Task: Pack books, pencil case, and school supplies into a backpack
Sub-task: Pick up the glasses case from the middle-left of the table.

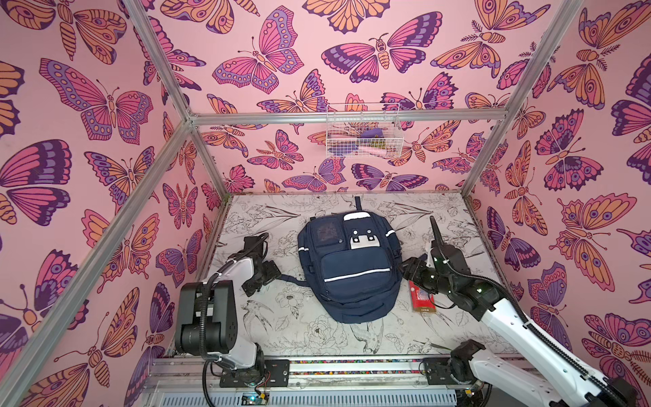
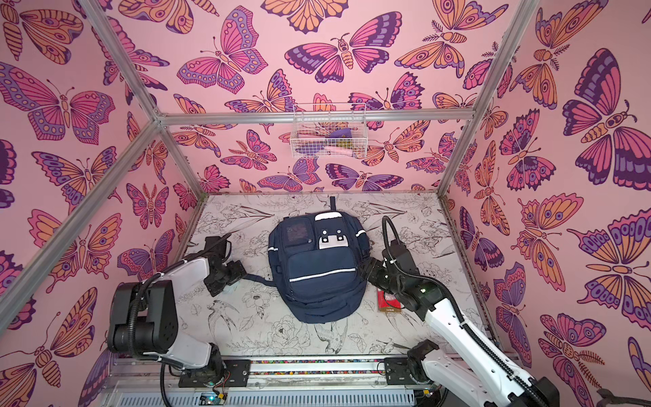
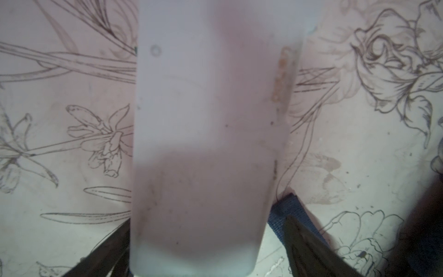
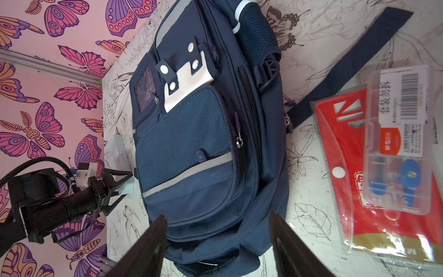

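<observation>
A pale frosted box (image 3: 206, 115) is straddled by the wide jaws of the left gripper (image 4: 127, 184) — it is not yet clamped. The navy fabric backpack (image 1: 348, 271) is laid flat on the flower-printed table (image 1: 281, 338). At its right edge the right gripper (image 4: 218, 217) is held open and empty, beside a red plastic pouch (image 4: 345, 153).

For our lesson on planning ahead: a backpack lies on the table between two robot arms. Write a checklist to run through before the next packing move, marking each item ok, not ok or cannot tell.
1. backpack lying flat, front up, on the table: ok.
2. Main compartment open: not ok; the zips in view look closed.
3. left tool open: ok; its jaws stand apart on either side of the white box.
4. right tool open and empty: ok; it is at the backpack's side.
5. red packet and clear case on the table beside the backpack: ok.
6. Where the books are: cannot tell; none in view.
</observation>
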